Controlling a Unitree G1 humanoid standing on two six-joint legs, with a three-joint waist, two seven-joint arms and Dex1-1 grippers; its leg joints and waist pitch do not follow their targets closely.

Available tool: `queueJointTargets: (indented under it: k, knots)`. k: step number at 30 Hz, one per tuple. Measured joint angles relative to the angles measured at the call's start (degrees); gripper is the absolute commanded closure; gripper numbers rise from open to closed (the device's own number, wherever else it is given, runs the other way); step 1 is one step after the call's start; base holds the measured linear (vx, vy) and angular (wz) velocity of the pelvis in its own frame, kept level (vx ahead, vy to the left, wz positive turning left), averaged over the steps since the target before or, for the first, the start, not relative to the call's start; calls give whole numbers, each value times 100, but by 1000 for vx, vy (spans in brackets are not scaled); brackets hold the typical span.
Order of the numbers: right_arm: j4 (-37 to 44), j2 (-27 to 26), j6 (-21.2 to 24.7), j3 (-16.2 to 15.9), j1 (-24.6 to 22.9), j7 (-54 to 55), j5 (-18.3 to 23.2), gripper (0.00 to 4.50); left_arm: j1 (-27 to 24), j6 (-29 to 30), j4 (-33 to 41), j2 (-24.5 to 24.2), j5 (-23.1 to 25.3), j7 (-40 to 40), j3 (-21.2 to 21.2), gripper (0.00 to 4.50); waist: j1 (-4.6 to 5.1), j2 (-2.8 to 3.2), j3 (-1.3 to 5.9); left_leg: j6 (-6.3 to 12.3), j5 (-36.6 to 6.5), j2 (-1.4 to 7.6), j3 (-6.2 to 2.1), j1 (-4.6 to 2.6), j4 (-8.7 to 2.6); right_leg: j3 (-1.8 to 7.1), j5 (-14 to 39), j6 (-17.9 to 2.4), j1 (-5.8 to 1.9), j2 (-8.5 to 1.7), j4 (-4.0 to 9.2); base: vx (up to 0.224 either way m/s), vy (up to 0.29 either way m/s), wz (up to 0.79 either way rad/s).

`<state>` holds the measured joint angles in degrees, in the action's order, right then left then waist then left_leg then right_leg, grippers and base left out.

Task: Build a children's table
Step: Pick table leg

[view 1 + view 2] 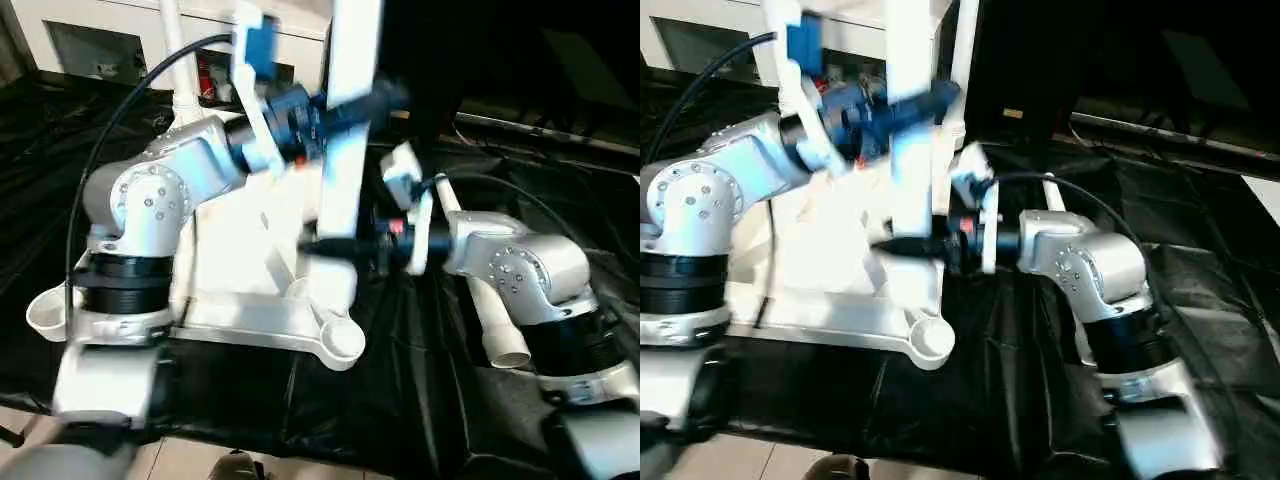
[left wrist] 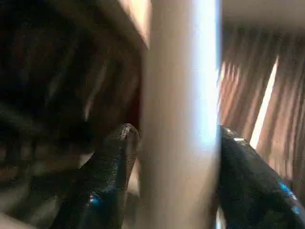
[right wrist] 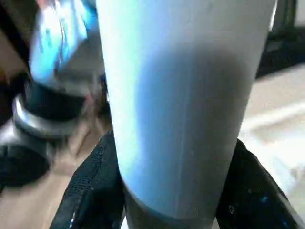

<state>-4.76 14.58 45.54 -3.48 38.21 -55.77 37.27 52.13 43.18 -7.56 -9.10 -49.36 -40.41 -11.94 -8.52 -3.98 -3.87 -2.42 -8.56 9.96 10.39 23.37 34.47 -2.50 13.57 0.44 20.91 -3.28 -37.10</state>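
Observation:
The white table top (image 1: 240,250) lies underside up on a black cloth, with an open round socket (image 1: 342,340) at its near right corner. A white tapered leg (image 1: 345,150) is held upright in the air above the table top. My left gripper (image 1: 352,103) is shut on the leg high up, its fingers (image 2: 109,176) pressing both sides. My right gripper (image 1: 335,245) is shut on the same leg lower down, with its fingers (image 3: 95,191) around the tube. Another leg (image 1: 490,320) lies on the cloth under my right arm. A third leg (image 1: 175,60) stands upright at the back left.
A white cabinet (image 1: 90,40) stands behind the work at the back left. The black cloth (image 1: 420,400) covers the floor around the top and ends at light tiles (image 1: 200,465) near my body. A black cable (image 1: 110,130) loops over my left arm.

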Motion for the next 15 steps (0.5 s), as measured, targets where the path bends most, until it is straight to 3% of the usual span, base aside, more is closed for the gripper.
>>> queueJointTargets:
  k: [6,9,10,11,12,14,15]
  knots:
    - [-212,-632,-156,1092,18,1102,572,259,-21,-848,-214,826,-978,765,-1133,150,-10,-1,1,0,0,0,0,-1,1,-2,-2,-3,0,-1,0,0,0,0]
    - [-265,-706,-381,1182,18,1578,327,259,-177,-985,-46,788,-909,830,-1190,150,-5,6,1,0,0,0,0,-1,0,-1,-2,-2,0,-1,1,0,0,0]
    - [-263,-648,-483,1114,13,1742,78,259,-280,-1001,35,661,-687,810,-1075,150,8,6,1,-1,0,0,0,-1,-1,-1,-2,-2,0,0,1,0,0,0]
    - [-242,-460,-700,819,-17,1922,-398,259,-438,-1073,111,287,-176,721,-708,150,12,7,1,-2,1,0,0,-3,-5,-1,-2,3,0,0,4,0,0,0]
    - [-194,-92,-997,339,-122,2089,-1113,259,-673,-1119,206,-350,603,536,-54,150,6,9,2,-5,2,0,-2,-12,-12,0,2,21,-6,1,7,0,0,0]
    - [-220,121,-1226,57,-339,2270,-1704,259,-976,-1314,213,-875,1438,308,546,150,-7,16,-2,-8,4,-2,-1,-13,-18,1,8,32,-7,0,10,0,0,0]
    - [-213,57,-1257,15,-478,2348,-1790,260,-1198,-1509,216,-1345,1943,10,1070,150,10,20,-5,-8,3,-3,-1,-14,-24,4,18,49,-3,0,12,0,0,0]
